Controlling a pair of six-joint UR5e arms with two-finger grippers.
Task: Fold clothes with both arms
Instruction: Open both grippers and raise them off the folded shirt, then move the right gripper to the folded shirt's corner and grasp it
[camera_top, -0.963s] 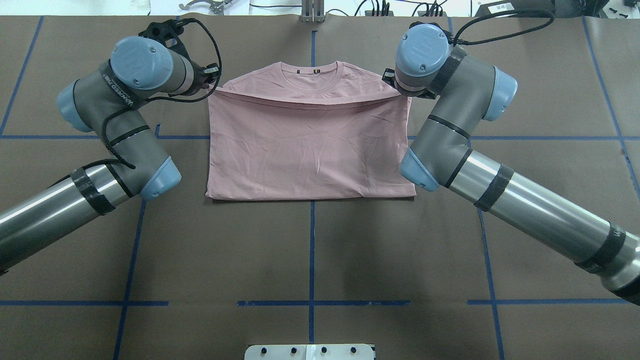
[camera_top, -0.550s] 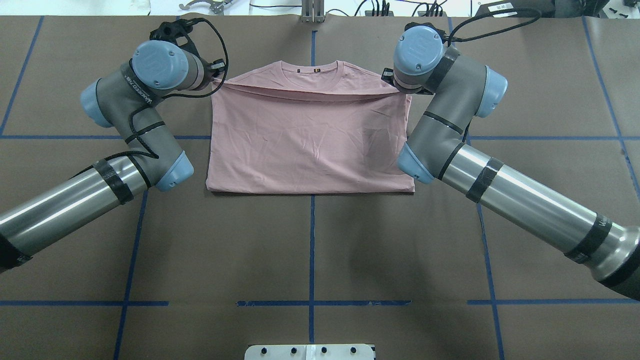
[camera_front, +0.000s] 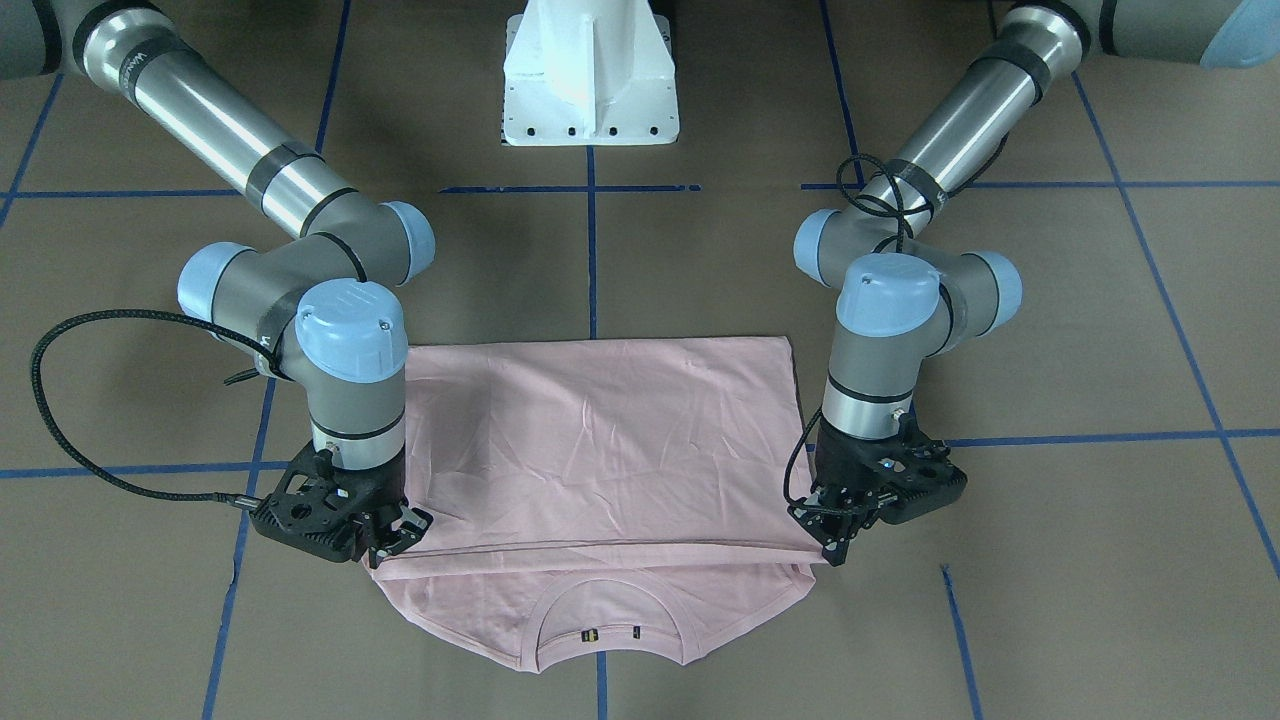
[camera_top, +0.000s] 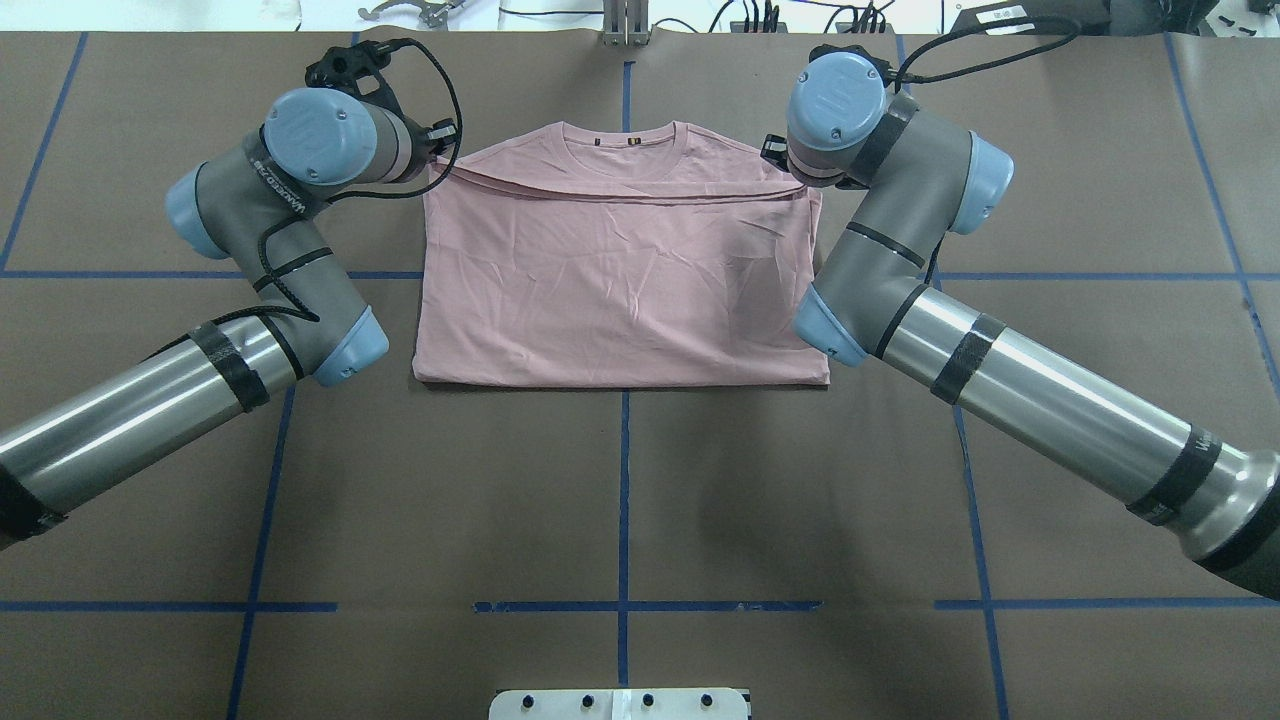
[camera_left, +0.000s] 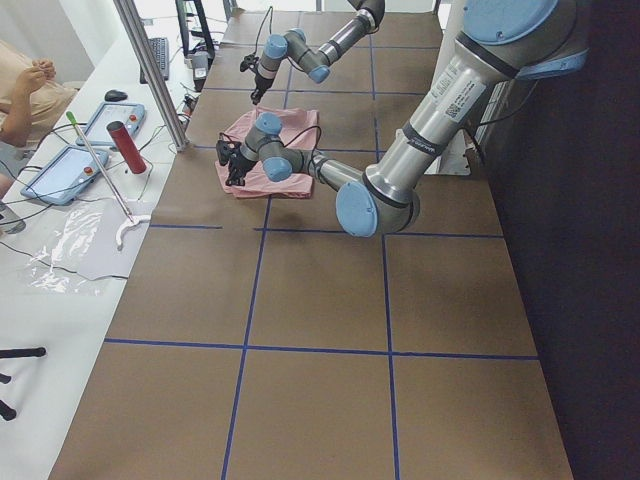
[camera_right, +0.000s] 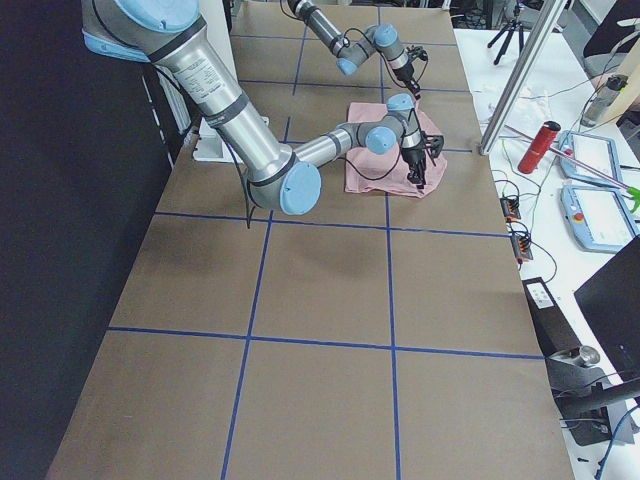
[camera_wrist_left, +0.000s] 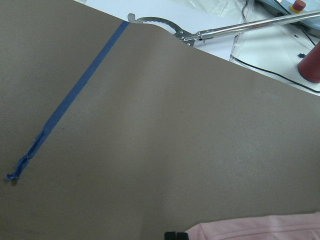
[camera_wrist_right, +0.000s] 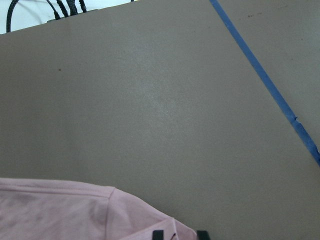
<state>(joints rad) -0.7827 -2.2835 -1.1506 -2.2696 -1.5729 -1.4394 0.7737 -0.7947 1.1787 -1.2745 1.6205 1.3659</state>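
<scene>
— Brown paper-covered table (camera_top: 620, 500) with blue tape lines: what has changed on it in the last second?
— The silver-grey tubular left arm (camera_top: 130, 430) and its twin, the right arm (camera_top: 1050, 410), have both reached farther. The pale pink short-sleeved T-shirt (camera_top: 620, 290) lies at the far middle, folded in half. Its doubled-over edge was bowed before. It now runs straighter and closer to the ribbed round collar (camera_top: 625, 135).
— And the grippers?
— The black left gripper (camera_front: 835, 545) pinches that edge's left corner. The black right gripper (camera_front: 395, 540) sits at the right corner; whether it is clamped, I can't tell.
</scene>
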